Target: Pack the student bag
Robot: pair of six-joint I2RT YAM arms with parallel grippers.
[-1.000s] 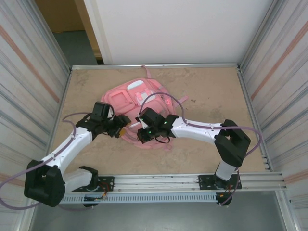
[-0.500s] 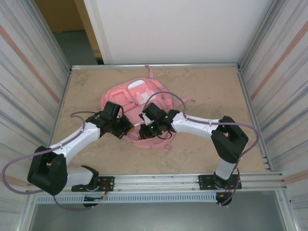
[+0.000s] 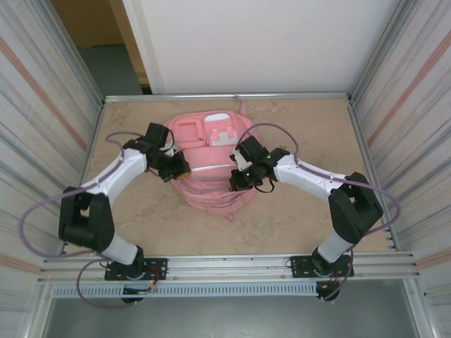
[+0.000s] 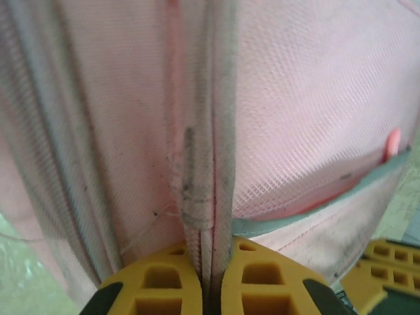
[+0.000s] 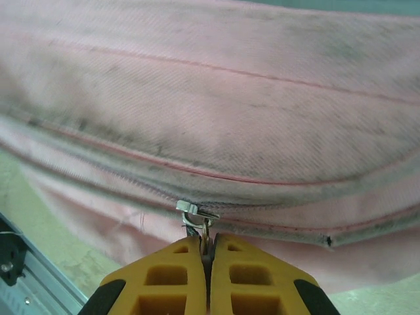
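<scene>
The student bag, pink with pale front patches, lies in the middle of the table. My left gripper is at its left side. In the left wrist view its yellow fingers are shut on a grimy pink seam band of the bag. My right gripper is at the bag's right side. In the right wrist view this gripper is shut on the metal zipper pull, which hangs from a closed zip line across the pink fabric.
The sandy table has a metal rim at the back and corrugated walls close on both sides. A pink strap trails toward the back edge. Purple cables loop above both arms.
The left gripper has closed on the bag's seam. Both arms have swung toward the back of the table, and the bag has moved that way with them and become narrower.
</scene>
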